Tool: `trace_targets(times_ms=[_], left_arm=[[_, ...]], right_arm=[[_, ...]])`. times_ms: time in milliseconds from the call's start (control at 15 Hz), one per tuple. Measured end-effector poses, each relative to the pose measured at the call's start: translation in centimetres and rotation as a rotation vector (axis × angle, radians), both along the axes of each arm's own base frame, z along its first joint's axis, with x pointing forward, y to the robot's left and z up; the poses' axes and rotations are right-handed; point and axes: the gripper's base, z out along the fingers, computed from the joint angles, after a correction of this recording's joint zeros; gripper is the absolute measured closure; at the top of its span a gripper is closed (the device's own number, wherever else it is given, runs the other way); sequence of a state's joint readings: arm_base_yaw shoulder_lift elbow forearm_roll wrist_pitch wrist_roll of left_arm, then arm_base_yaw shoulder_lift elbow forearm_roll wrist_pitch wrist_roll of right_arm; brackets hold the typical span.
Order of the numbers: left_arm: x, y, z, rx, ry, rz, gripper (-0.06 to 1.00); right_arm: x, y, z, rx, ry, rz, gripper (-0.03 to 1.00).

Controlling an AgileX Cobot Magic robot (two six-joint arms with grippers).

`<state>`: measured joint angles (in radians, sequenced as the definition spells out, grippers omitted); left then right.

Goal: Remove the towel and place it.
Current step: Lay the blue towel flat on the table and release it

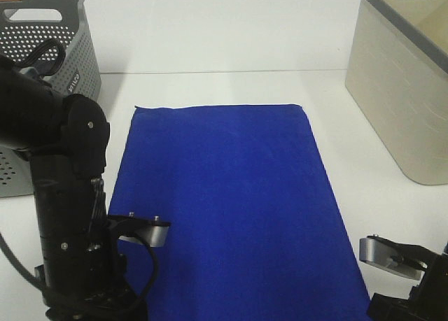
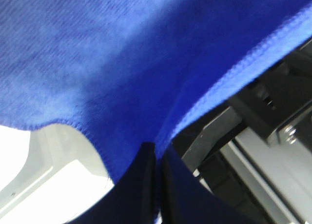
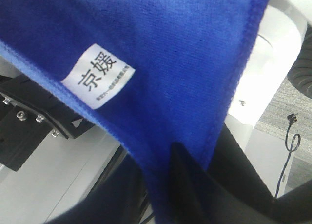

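Seen from above, the tips of both arms run off the near edge, so the pinching only shows up close. The left gripper (image 2: 157,160) has its dark fingers pressed together on the hemmed edge of the towel (image 1: 238,202). The right gripper (image 3: 197,173) looks, through the blur, clamped likewise on a corner near a white sewn label (image 3: 97,75). The towel, deep blue, finely ribbed and rectangular, lies mostly flat on the white table (image 1: 231,87), between a perforated grey basket (image 1: 63,48) and a smooth beige bin (image 1: 399,90).
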<state>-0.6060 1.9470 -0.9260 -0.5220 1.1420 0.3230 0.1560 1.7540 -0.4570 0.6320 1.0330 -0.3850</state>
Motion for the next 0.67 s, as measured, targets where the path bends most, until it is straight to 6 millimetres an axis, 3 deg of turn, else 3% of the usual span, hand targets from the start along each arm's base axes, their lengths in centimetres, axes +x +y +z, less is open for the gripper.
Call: trace_targets(times_ms=[200,267,333,400,667], left_arm=[[0.1,-0.3,0.0,-0.01,-0.01,0.045,0.54],[0.1,-0.3,0.0,-0.003,-0.006,0.053,0.43],[0.1,-0.3,0.0,-0.003,-0.006,0.053,0.43],[0.0,-0.3,0.4,-0.007,-0.004,0.048,0.29],[-0.2,-0.1,1.1,-0.006,0.015,0.023,0.27]], right_arm=[[0.0,0.1,0.1,0.012,0.014,-0.011,0.45],[0.0,0.1,0.1,0.012,0.014,-0.011,0.39],[0.0,0.1,0.1,0.012,0.014,-0.011,0.39],[-0.1,0.1,0.1,0.013,0.017,-0.01,0.34],[0.6,0.3,1.0,0.048,0.048,0.027,0.33]])
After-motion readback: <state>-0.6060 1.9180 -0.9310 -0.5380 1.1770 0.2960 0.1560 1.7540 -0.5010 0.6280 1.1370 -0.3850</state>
